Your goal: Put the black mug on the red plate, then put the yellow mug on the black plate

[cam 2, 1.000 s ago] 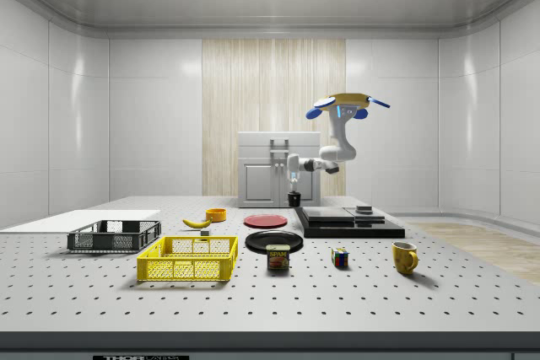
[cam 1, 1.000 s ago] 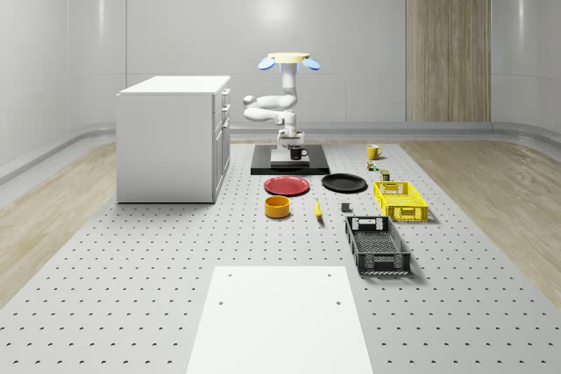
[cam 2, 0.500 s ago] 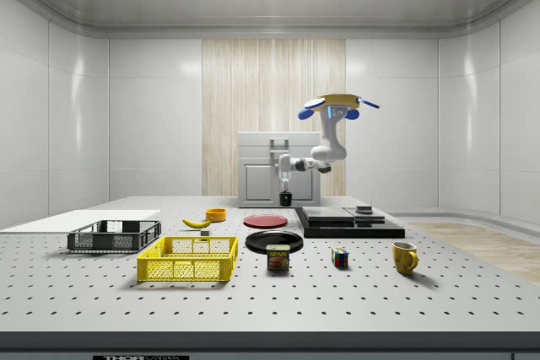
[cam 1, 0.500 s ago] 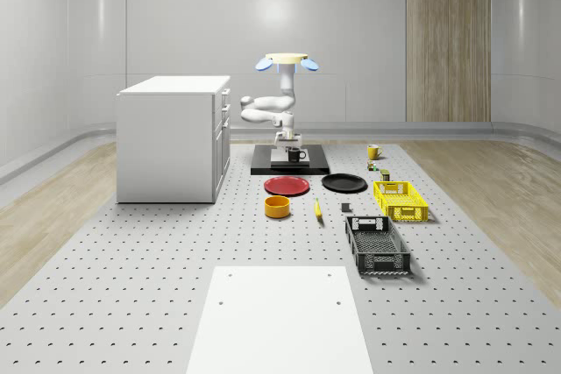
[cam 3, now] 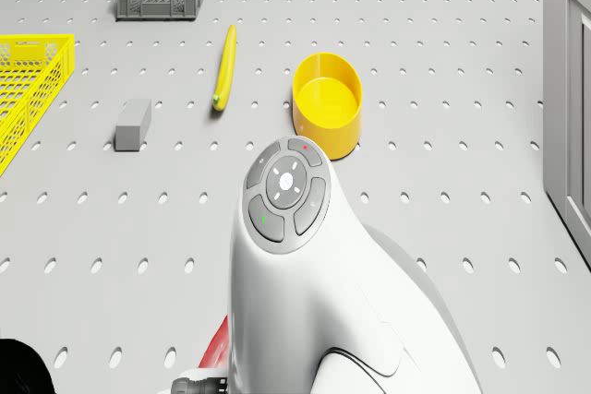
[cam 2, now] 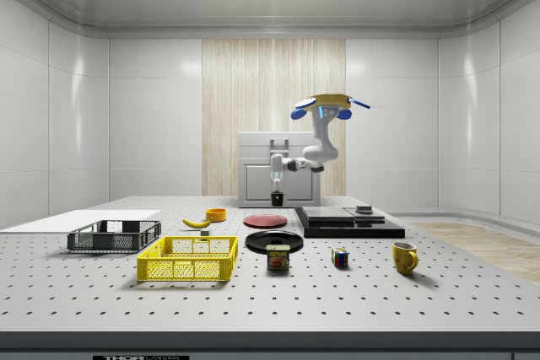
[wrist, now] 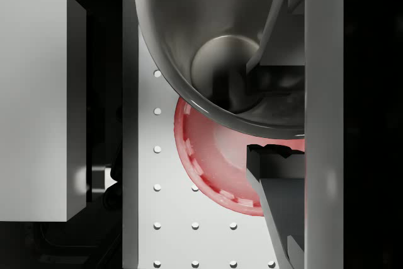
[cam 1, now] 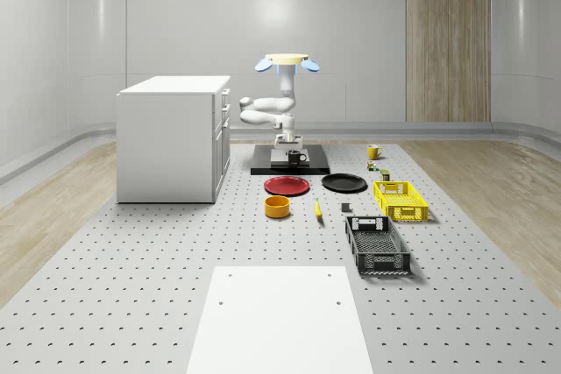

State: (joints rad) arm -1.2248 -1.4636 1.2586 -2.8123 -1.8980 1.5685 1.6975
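Black crate [cam 1: 377, 245], yellow crate [cam 1: 401, 200], yellow bowl [cam 1: 278, 207], red plate [cam 1: 287, 186] and black plate [cam 1: 344, 183], yellow mug [cam 1: 373, 152]; behind them, drone [cam 1: 287, 61] hovering, gripper [cam 2: 277, 195] clamped on black mug [cam 2: 277, 200] held aloft near the red plate.

Drone [cam 2: 326, 105] hovering aloft; arm [cam 2: 310, 154] folded downward, elbow bent; gripper [cam 2: 277, 195] pointing straight down, fingers [wrist: 277, 181] clamped on black mug [cam 2: 277, 199].
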